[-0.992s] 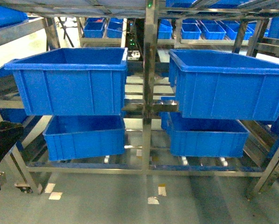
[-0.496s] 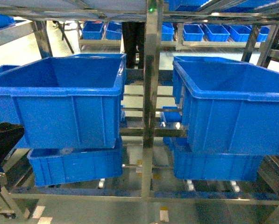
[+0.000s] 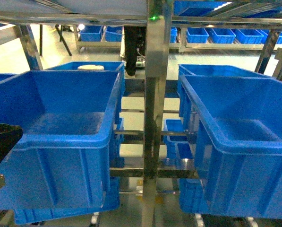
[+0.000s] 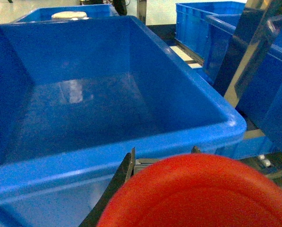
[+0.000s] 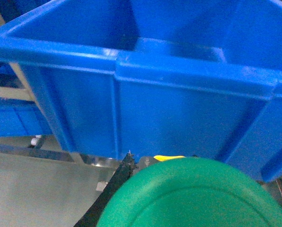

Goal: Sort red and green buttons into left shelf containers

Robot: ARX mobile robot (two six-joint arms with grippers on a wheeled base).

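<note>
Bright backlight, soft focus, blurred foreground caps.

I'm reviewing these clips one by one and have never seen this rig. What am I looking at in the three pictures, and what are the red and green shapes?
It is a wheeled robot with two arms, each ending in a gripper. The head view looks forward at a steel shelf rack holding large blue bins: one on the left, one on the right. The other two pictures come from cameras on the wrists. The left wrist view looks into the empty left bin, with a red cap filling the bottom edge, part of the left arm itself. The right wrist view faces the right bin's outer wall, with a green cap likewise part of the arm.
</note>
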